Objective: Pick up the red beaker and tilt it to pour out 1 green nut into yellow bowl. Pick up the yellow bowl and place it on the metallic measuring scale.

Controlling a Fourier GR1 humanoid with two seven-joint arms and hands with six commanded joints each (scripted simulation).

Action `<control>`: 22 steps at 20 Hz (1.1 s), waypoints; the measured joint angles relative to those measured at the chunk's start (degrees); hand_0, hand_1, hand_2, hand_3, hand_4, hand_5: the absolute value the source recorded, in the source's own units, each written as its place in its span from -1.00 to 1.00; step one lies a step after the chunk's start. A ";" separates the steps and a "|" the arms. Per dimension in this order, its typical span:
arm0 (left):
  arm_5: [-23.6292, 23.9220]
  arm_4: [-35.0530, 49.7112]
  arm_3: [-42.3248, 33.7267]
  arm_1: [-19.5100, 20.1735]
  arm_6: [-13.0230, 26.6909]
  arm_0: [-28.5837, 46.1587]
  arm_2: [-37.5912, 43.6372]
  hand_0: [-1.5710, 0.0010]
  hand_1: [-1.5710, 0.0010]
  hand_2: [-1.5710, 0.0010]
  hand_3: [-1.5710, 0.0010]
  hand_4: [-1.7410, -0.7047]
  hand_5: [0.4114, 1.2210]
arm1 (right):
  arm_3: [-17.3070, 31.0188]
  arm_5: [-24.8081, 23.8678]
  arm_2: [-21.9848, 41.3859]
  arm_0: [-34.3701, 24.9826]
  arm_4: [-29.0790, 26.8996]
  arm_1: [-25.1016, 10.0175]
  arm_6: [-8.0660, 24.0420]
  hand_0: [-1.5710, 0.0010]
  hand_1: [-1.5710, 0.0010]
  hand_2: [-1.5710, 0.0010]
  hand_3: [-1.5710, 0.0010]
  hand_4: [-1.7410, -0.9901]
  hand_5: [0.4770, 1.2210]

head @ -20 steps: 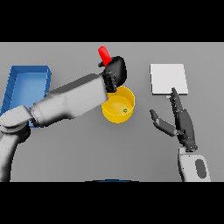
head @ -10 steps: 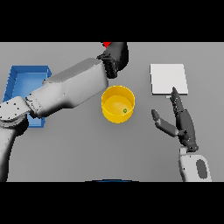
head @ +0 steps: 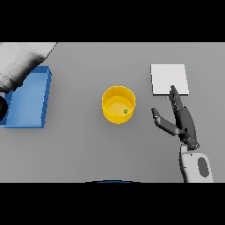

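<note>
The round yellow plastic bowl (head: 118,104) stands upright near the middle of the grey table (head: 88,149), and one small green nut (head: 125,111) lies inside it against the wall nearest the right edge, so the pouring part looks done and the carry to the flat square metallic measuring scale (head: 169,79), which lies toward the far right of the table, is what remains. The dark right hand (head: 182,121) hovers in front of the scale, well apart from the bowl, with its fingers straight and held close together and its thumb spread out toward the bowl; it holds nothing. The likeliest trouble is a poor grasp: if the hand closes on only the thin rim, the bowl could tip or slip and the nut could roll out. A sideways approach could also shove the bowl away rather than enclose it, and a careless set-down could leave it hanging over the scale's edge. The fingertips of the right hand already overlap the scale's near edge, so whether they touch it cannot be told. The red beaker shows nowhere. The left arm (head: 22,61) is cut off at the far left corner above the blue rectangular tray (head: 33,94), and its hand is mostly out of sight.
</note>
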 measured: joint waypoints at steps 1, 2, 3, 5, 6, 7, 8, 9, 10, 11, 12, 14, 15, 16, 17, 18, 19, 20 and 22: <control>-0.17 4.77 3.45 2.17 1.81 0.43 4.31 -1.00 -0.96 -0.96 -0.83 -0.80 0.99 | 0.30 0.10 0.12 0.51 0.30 -0.25 -0.03 1.00 1.00 1.00 1.00 0.18 -0.54; 0.41 8.60 5.84 3.59 1.94 0.64 7.49 -1.00 -0.97 -0.97 -0.85 -0.84 0.99 | 0.35 0.18 0.42 0.35 0.60 -0.29 -0.35 1.00 1.00 1.00 1.00 0.16 -0.53; 1.13 12.56 8.18 5.13 2.39 1.58 10.54 -1.00 -0.97 -0.97 -0.83 -0.87 0.99 | 0.47 0.14 0.33 -0.48 0.59 -0.43 -0.86 1.00 1.00 1.00 1.00 0.14 -0.53; 3.80 18.48 11.32 7.34 3.88 3.93 14.40 -1.00 -0.98 -0.98 -0.77 -0.92 1.00 | -0.23 0.25 0.95 0.15 1.08 -0.47 -2.17 1.00 1.00 1.00 1.00 0.16 -0.53; 5.80 20.38 12.49 7.51 4.92 5.02 15.33 -1.00 -0.99 -0.99 -0.78 -0.93 1.00 | 0.49 -0.11 0.81 -0.61 1.54 -0.62 -1.86 1.00 1.00 1.00 1.00 0.16 -0.53; 7.46 22.73 13.13 9.03 4.46 5.98 16.78 -1.00 -0.99 -0.99 -0.79 -0.95 1.00 | 0.80 -0.73 1.23 -1.05 2.52 -0.37 -1.97 1.00 1.00 1.00 1.00 0.17 -0.53; 9.03 25.06 13.43 10.44 4.80 7.33 18.01 -1.00 -0.99 -0.99 -0.83 -0.96 1.00 | 1.20 -0.55 0.67 -0.95 2.03 -0.78 -1.94 1.00 1.00 1.00 1.00 0.18 -0.53; 10.63 27.71 14.00 10.84 7.00 8.71 19.43 -1.00 -0.99 -0.99 -0.78 -0.97 1.00 | 1.45 -0.54 0.64 -1.34 2.02 -0.80 -1.44 1.00 1.00 1.00 1.00 0.19 -0.54; 12.07 29.56 13.96 11.48 8.38 10.33 20.07 -1.00 -0.99 -0.99 -0.79 -0.97 1.00 | 1.30 -0.20 0.77 -1.24 1.67 -0.65 -1.48 1.00 1.00 1.00 1.00 0.21 -0.54; 13.67 31.40 14.32 11.95 9.48 12.02 20.73 -1.00 -1.00 -1.00 -0.79 -0.98 1.00 | 1.41 -0.13 0.76 -1.18 1.46 -0.49 -1.63 1.00 1.00 1.00 1.00 0.24 -0.53; 15.09 32.91 14.04 12.46 10.89 13.53 21.08 -1.00 -1.00 -1.00 -0.83 -0.98 1.00 | 1.12 0.02 0.69 -0.80 0.99 -0.33 -1.84 1.00 1.00 1.00 1.00 0.24 -0.52; 16.47 36.15 13.82 13.46 12.88 17.66 21.65 -1.00 -1.00 -1.00 -0.89 -0.99 1.00 | 1.48 0.56 0.47 -1.14 0.23 -0.41 -0.78 1.00 1.00 1.00 1.00 0.23 -0.51; 17.41 38.74 13.52 13.41 13.98 19.91 22.71 -1.00 -1.00 -1.00 -0.91 -0.99 1.00 | 1.65 0.25 0.65 -1.71 0.72 -0.34 -0.44 1.00 1.00 1.00 1.00 0.21 -0.50; 18.64 40.82 13.30 13.33 14.92 22.34 23.29 -1.00 -1.00 -1.00 -0.83 -0.99 1.00 | 1.59 0.40 0.78 -1.21 0.87 -0.51 -1.44 1.00 1.00 1.00 1.00 0.19 -0.49; 19.42 42.77 12.49 13.56 15.70 24.33 23.89 -1.00 -1.00 -1.00 -0.86 -0.99 1.00 | 1.33 0.09 1.16 -0.92 1.72 -0.64 -1.99 1.00 1.00 1.00 1.00 0.17 -0.48; 20.16 44.54 11.60 13.77 16.88 26.26 24.31 -1.00 -1.00 -1.00 -0.81 -1.00 1.00 | 2.06 0.29 0.80 -1.23 1.33 -0.76 -1.46 1.00 1.00 1.00 1.00 0.16 -0.46; 21.55 46.53 10.35 13.80 17.46 28.47 24.88 -1.00 -1.00 -1.00 -0.84 -1.00 1.00 | 2.12 0.66 1.02 -1.34 1.32 -0.84 -1.79 1.00 1.00 1.00 1.00 0.17 -0.45; 22.35 48.47 9.32 14.21 17.94 30.49 25.51 -1.00 -1.00 -1.00 -0.88 -1.00 1.00 | 2.56 0.48 0.90 -1.67 1.45 -0.86 -1.58 1.00 1.00 1.00 1.00 0.16 -0.43; 24.98 51.61 6.68 14.84 19.56 34.58 26.00 -1.00 -1.00 -1.00 -0.92 -1.00 1.00 | 2.63 0.32 0.63 -1.75 1.66 -1.37 -1.99 1.00 1.00 1.00 1.00 0.17 -0.40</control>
